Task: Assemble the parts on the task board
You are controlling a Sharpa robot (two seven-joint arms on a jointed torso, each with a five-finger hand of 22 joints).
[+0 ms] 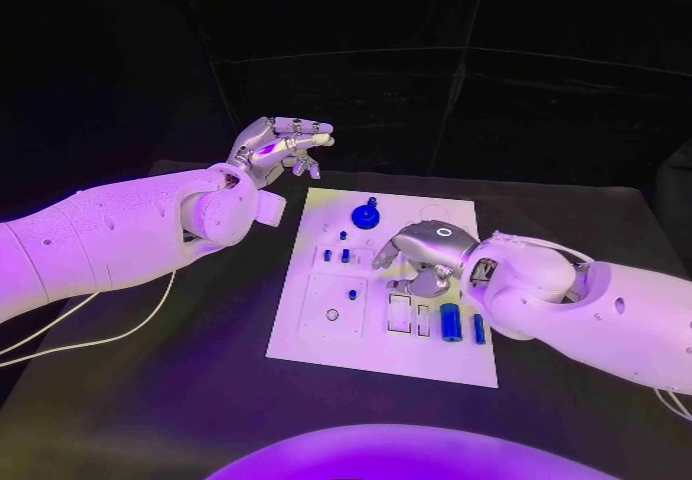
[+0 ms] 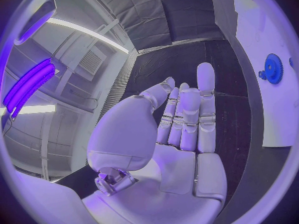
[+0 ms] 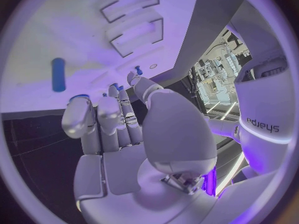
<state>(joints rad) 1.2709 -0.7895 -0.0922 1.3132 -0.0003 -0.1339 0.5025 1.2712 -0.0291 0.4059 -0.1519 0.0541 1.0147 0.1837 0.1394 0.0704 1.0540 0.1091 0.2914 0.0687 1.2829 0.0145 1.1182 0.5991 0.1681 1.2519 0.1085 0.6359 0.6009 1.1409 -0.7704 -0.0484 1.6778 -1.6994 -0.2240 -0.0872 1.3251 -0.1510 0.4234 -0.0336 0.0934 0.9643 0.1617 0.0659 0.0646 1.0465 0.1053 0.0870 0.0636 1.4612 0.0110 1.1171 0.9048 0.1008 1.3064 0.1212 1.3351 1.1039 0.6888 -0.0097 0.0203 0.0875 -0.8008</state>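
While the task board (image 1: 378, 345) lies in the middle of the black table (image 1: 173, 400), we see several blue parts on it. A blue gear (image 1: 365, 214) with a knob stands near the far edge of the board. Some small blue pegs (image 1: 343, 256) stand in a row nearer the board's middle. Two blue cylinders (image 1: 451, 322) lie side by side close to the board's right edge, next to two rectangular slots (image 1: 401, 312).

Our right hand (image 1: 418, 258) hangs over the middle of the board, fingers pointing down and bent. In the right wrist view its fingers (image 3: 118, 119) are loosely curled and apart, and we see nothing in them.

Our left hand (image 1: 278, 143) is raised above the table's far left part, well apart from the board. It holds nothing, with fingers (image 2: 187, 114) extended together.
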